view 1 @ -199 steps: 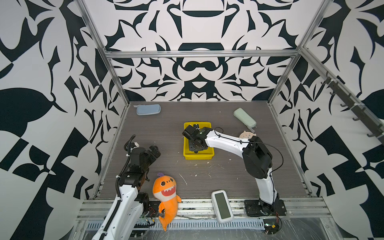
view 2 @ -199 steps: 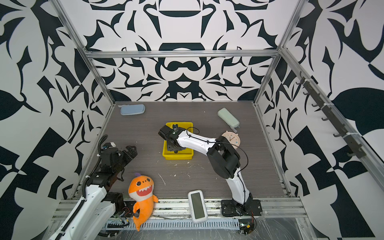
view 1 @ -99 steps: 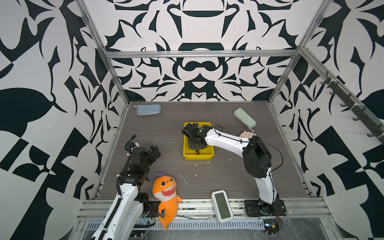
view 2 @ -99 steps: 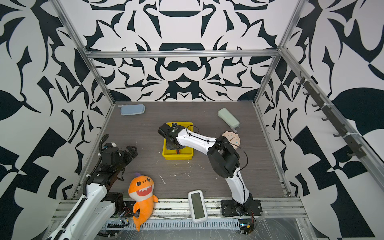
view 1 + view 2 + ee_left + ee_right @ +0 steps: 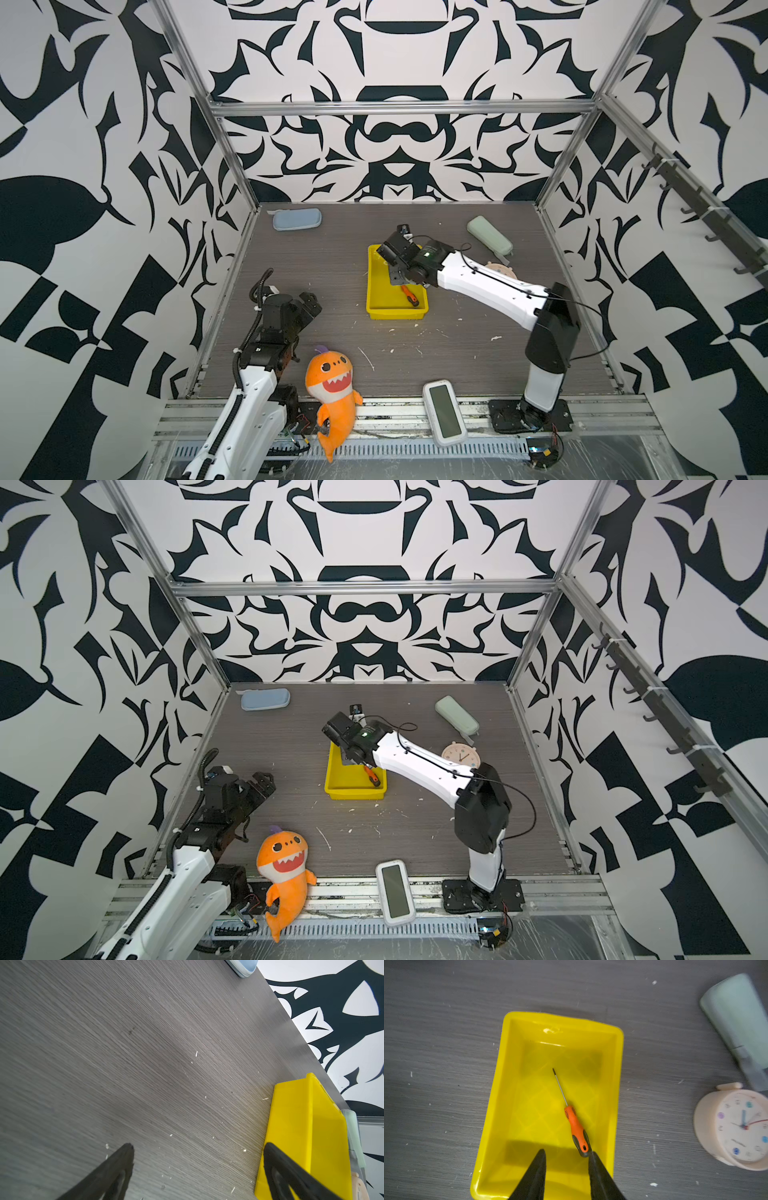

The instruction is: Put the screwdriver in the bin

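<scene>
Lying flat on the floor of the bin [image 5: 500, 1093], the screwdriver [image 5: 574, 1126] is held by nothing. Its black end cap sits well below the fingertips of the right gripper [image 5: 567, 1152]; they do not touch. That gripper hovers over the bin, jaws partly apart with nothing between them. In both top views the orange handle points toward the bin's near right corner. The left gripper [image 5: 198, 1144] hangs over the table [image 5: 124, 1043], jaws wide apart and empty.
</scene>
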`<state>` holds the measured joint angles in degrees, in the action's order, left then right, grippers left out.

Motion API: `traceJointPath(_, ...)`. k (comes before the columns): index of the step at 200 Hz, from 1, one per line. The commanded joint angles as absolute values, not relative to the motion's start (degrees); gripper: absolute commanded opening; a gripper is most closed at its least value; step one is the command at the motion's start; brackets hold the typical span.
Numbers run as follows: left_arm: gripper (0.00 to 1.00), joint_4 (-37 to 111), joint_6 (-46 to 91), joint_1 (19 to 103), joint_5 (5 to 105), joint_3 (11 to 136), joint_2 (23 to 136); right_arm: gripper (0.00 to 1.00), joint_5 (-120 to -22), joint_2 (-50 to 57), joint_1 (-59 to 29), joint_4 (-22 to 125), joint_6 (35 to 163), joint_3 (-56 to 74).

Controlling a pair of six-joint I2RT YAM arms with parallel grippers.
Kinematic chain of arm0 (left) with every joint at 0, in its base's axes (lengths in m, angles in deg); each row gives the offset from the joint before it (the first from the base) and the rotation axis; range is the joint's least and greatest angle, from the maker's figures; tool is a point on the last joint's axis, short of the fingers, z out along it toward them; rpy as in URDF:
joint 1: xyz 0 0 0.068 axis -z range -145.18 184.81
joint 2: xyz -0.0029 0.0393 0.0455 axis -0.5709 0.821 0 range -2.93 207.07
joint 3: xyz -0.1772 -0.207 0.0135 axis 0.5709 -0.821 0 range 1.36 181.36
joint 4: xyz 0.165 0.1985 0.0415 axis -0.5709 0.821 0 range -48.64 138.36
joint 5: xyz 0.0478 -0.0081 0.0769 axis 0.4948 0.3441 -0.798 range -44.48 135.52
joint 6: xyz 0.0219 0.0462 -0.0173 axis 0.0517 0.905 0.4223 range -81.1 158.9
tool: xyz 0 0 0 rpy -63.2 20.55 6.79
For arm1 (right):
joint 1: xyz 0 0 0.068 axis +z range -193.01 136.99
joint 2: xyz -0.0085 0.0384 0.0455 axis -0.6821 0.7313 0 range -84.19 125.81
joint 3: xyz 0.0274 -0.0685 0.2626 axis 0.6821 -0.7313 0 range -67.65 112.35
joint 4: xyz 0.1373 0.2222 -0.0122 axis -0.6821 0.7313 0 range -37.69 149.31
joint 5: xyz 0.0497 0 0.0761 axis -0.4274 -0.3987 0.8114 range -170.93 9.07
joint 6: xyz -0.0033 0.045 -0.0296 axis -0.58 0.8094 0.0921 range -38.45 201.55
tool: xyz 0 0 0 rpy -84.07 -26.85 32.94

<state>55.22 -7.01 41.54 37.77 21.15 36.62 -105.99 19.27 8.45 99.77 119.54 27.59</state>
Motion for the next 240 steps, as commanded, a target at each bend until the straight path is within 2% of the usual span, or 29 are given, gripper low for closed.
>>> traceJointPath(1,0.99,55.61,-8.46,41.41,36.54,20.48,36.85,0.39,-115.0,14.71,8.33,103.42,116.63,24.47)
traceJointPath(24,1.0,54.69,-8.47,41.41,36.56,20.59,38.29,0.38,-119.21,9.33,8.25,102.88,115.71,19.05)
traceJointPath(46,1.0,54.27,-8.21,41.41,36.64,21.24,40.49,0.38,-120.28,3.59,8.21,93.37,110.19,9.27)
traceJointPath(57,1.0,54.21,-8.2,41.41,37.4,21.4,41.7,0.47,-119.33,0.65,8.23,87.02,106.73,4.22)
traceJointPath(90,1.0,53.68,-8.12,41.42,38.05,22.43,44.9,0.51,-112.84,-9.75,8.19,73.99,100.99,-7.34)
traceJointPath(94,1.0,53.58,-8.02,41.45,38.04,22.54,45.25,0.57,-111.92,-11.2,8.23,71.99,100.15,-9.0)
traceJointPath(109,1.0,53.32,-7.96,41.46,38.24,22.89,46.47,0.97,-108.32,-16.6,8.23,64.59,97.07,-15.31)
traceJointPath(112,1.0,53.31,-7.93,41.48,38.2,22.98,46.66,0.99,-107.6,-17.57,8.23,62.77,96.0,-16.85)
traceJointPath(132,1.0,53.63,-7.62,41.49,38.91,23.42,47.75,1.0,-105.66,-23.18,8.19,49.87,87.99,-26.76)
traceJointPath(145,1.0,53.79,-7.66,41.49,39.39,23.51,48.11,1.0,-109.72,-25.33,8.23,43.95,85.96,-31.39)
traceJointPath(167,1.0,54.12,-7.1,41.49,39.69,23.9,47.63,1.0,-117.05,-28.06,8.22,41.92,83.16,-34.48)
traceJointPath(206,1.0,53.45,-7.82,41.49,39.27,22.08,43.87,1.0,-126.96,-29.9,7.64,30.35,65.1,-42.15)
traceJointPath(223,1.0,53.72,-7.76,41.5,39.28,21.81,43.04,1.0,-125.1,-28.68,3.56,18.04,60.42,-48.98)
traceJointPath(240,1.0,54.19,-8.08,41.49,39.1,21.77,42.99,1.0,-121.33,-27.07,-3.12,10.53,62.15,-53.61)
